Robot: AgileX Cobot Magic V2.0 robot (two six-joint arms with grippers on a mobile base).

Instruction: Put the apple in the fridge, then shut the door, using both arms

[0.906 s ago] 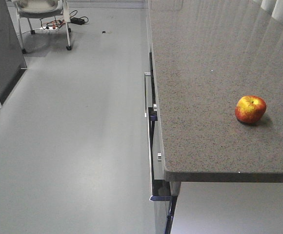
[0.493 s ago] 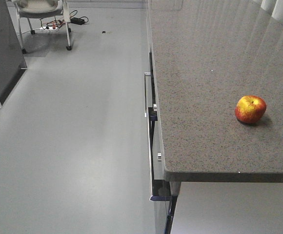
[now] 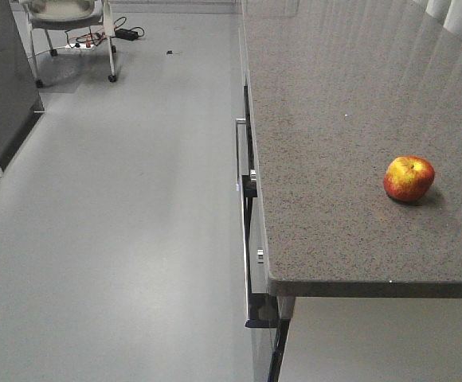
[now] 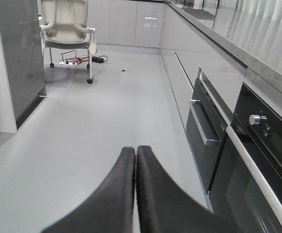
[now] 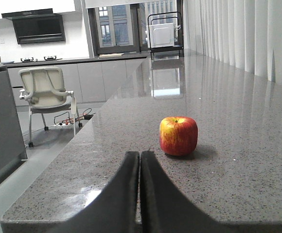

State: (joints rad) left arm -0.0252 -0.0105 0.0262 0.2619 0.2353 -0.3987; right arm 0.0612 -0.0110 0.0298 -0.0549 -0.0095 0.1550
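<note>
**One apple (image 3: 409,178) on the worktop (image 3: 334,103), two end effectors closed**

The single apple sits alone on the speckled grey worktop, toward its right side and back from the near edge. The right end effector (image 5: 140,153) hovers in front of the worktop's near edge, well short of the apple, its two fingers pressed together, holding nothing. The left end effector (image 4: 135,148) hangs over the floor (image 4: 107,111) beside one oven (image 4: 257,160), fingers likewise together. One chair (image 4: 65,22) stands well apart.
</note>
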